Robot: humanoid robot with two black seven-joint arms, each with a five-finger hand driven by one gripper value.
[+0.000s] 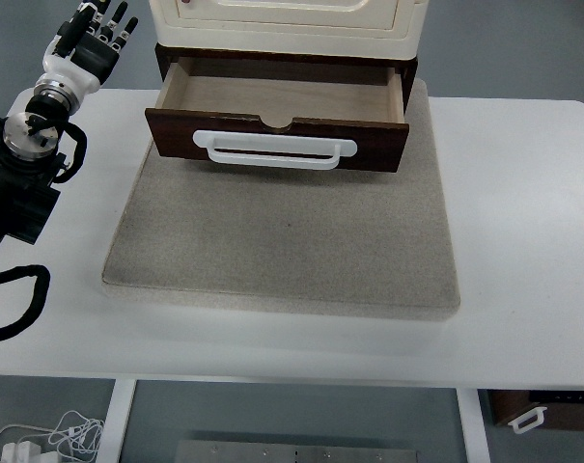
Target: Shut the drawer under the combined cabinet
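A dark brown wooden drawer [278, 137] stands pulled out from under a cream cabinet [284, 24] at the top centre. Its inside is bare light wood, and a white bar handle [274, 149] runs across its front. My left hand [92, 39] is raised at the top left, well to the left of the drawer, with its fingers spread and holding nothing. The left arm [26, 159] runs down the left edge. No right arm shows.
The cabinet sits on a grey stone-like mat [287, 241] on a white table [523, 222]. Black cables [16, 304] loop at the left edge. A white cable bundle [50, 439] lies on the floor below, and another brown drawer unit [547, 410] shows at the bottom right.
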